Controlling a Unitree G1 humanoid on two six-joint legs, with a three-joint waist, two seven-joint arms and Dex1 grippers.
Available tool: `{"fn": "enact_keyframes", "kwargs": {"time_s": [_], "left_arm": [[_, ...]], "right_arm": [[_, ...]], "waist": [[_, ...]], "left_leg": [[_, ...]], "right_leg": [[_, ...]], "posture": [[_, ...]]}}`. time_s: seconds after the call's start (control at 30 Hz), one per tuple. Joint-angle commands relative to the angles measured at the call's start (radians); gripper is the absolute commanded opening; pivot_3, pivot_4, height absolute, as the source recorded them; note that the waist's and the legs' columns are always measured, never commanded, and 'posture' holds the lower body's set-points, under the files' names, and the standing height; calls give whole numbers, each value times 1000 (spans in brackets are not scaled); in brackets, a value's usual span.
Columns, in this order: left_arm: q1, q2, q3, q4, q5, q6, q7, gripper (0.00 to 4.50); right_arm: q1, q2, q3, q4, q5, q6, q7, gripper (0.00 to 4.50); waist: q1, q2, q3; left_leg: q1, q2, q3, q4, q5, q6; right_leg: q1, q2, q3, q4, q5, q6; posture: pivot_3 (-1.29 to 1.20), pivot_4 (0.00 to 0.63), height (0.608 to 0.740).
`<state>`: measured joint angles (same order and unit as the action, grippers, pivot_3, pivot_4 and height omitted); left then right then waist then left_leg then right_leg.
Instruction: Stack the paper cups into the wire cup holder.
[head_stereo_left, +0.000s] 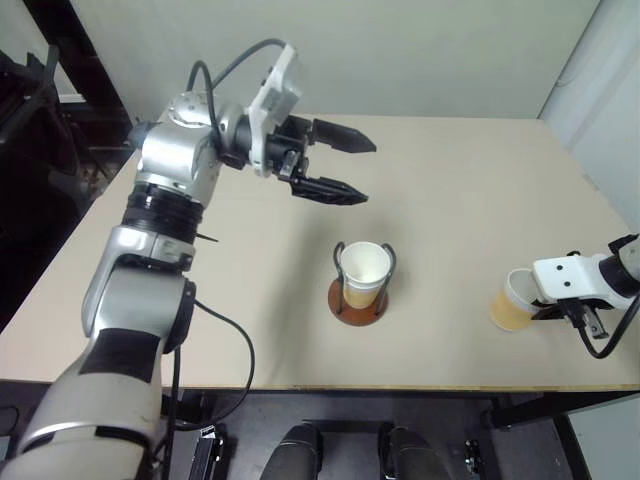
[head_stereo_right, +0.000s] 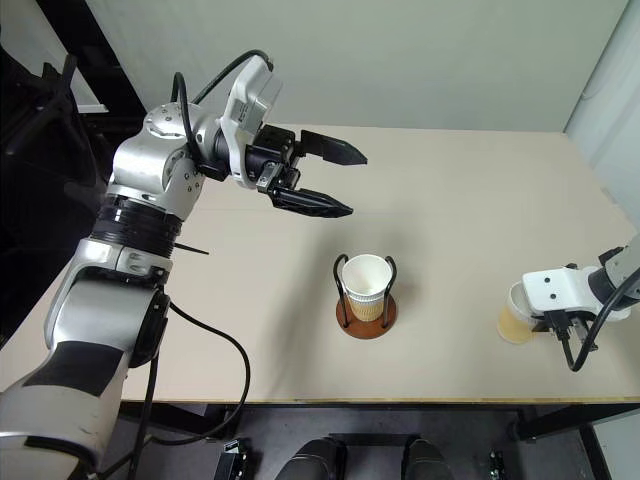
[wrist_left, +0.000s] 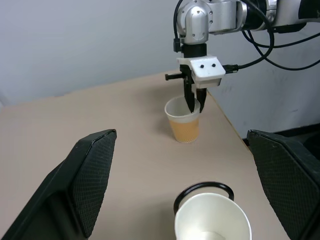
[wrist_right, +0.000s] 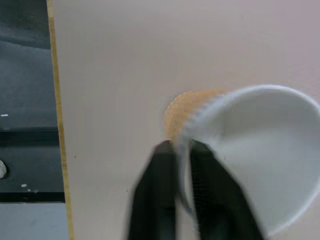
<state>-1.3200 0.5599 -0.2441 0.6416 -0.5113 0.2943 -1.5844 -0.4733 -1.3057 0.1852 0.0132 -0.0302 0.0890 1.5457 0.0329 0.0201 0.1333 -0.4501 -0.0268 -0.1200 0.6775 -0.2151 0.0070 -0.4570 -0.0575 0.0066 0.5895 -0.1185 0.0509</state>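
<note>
The wire cup holder (head_stereo_left: 358, 308) stands mid-table on its reddish-brown base, with one paper cup (head_stereo_left: 363, 268) sitting upright between its dark loops. A second tan-orange paper cup (head_stereo_left: 510, 305) is at the table's right side near the front edge. My right gripper (wrist_right: 182, 167) is shut on its rim, one finger inside the cup and one outside. In the left wrist view the same gripper (wrist_left: 193, 102) comes down onto the cup (wrist_left: 183, 125) from above. My left gripper (head_stereo_left: 368, 172) hangs open and empty above the table, behind and left of the holder.
The beige table (head_stereo_left: 460, 180) ends close to the gripped cup, both at its right edge and at its front edge (wrist_right: 56, 125). A pale wall stands behind the table.
</note>
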Motion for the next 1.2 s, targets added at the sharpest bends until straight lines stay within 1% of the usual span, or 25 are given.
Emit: {"fn": "enact_keyframes", "kwargs": {"time_s": [0.03, 0.17, 0.27, 0.43, 0.53, 0.6, 0.67, 0.8, 1.0, 1.2], "left_arm": [[-7, 28, 17, -34, -9, 20, -30, 4500], [8, 92, -57, -46, -60, 17, -30, 4500], [12, 129, -100, -10, -92, -12, -30, 4500], [26, 172, -169, 64, -97, -88, -30, 4500], [42, 177, -184, 86, -110, -138, -30, 4500], [50, 183, -199, 86, -126, -138, -30, 4500], [62, 186, -204, 79, -150, -133, -30, 4500], [91, 200, -216, 38, -205, -146, -30, 4500], [115, 256, -286, -42, -273, -103, -30, 4500], [146, 317, -364, -103, -302, -135, -30, 4500]], "right_arm": [[-26, -3, -8, -5, -10, -4, 16, 27], [-54, -5, -9, -14, -9, -5, 40, 27], [-88, -4, -11, -27, -8, 0, 56, 27], [-210, 25, 4, -65, 4, 51, 68, 27], [-291, 54, 31, -85, 9, 82, 69, 27], [-345, 79, 51, -95, 11, 108, 69, 27], [-406, 104, 76, -100, 10, 126, 69, 27], [-475, 112, 120, -109, 20, 137, 69, 27], [-605, 111, 201, -107, 40, 154, 69, 27], [-686, 108, 253, -135, 89, 198, 69, 27]], "waist": [[0, 0, 0], [-2, 0, 0], [-3, 0, 0], [-4, 0, 0], [-5, 0, 0], [-5, 0, 0], [-4, 0, 0], [-3, 1, 0], [-3, 1, 0], [-5, 1, 0]], "left_leg": [[0, 0, 0, 0, 0, 0], [0, 0, 0, 0, 0, 0], [0, 0, 0, 0, 0, 0], [1, 0, 0, 1, 0, 0], [1, 1, 0, 1, 0, 0], [0, 1, -1, 1, 0, -1], [0, 0, -1, 1, 0, -1], [0, 0, -2, 0, 0, -1], [-1, 0, -2, -1, 0, -2], [-1, 0, -3, -1, 0, -3]], "right_leg": [[0, 0, 0, 0, 0, 0], [0, 0, 0, 0, 0, 0], [0, 0, 0, 0, 0, -1], [0, 0, 0, 1, 1, -1], [0, 1, 0, 1, 2, -3], [0, 1, 0, 1, 1, -3], [0, 1, 0, 1, 2, -3], [-1, 1, -1, 1, 1, -5], [-3, 1, -1, 2, 0, -7], [-3, 1, -2, 3, -1, -8]], "posture": [[0, 150, 740], [0, 150, 740], [0, 150, 740], [0, 150, 740], [0, 150, 740], [0, 150, 740], [0, 150, 740], [0, 150, 740], [0, 150, 740], [0, 150, 740]]}}
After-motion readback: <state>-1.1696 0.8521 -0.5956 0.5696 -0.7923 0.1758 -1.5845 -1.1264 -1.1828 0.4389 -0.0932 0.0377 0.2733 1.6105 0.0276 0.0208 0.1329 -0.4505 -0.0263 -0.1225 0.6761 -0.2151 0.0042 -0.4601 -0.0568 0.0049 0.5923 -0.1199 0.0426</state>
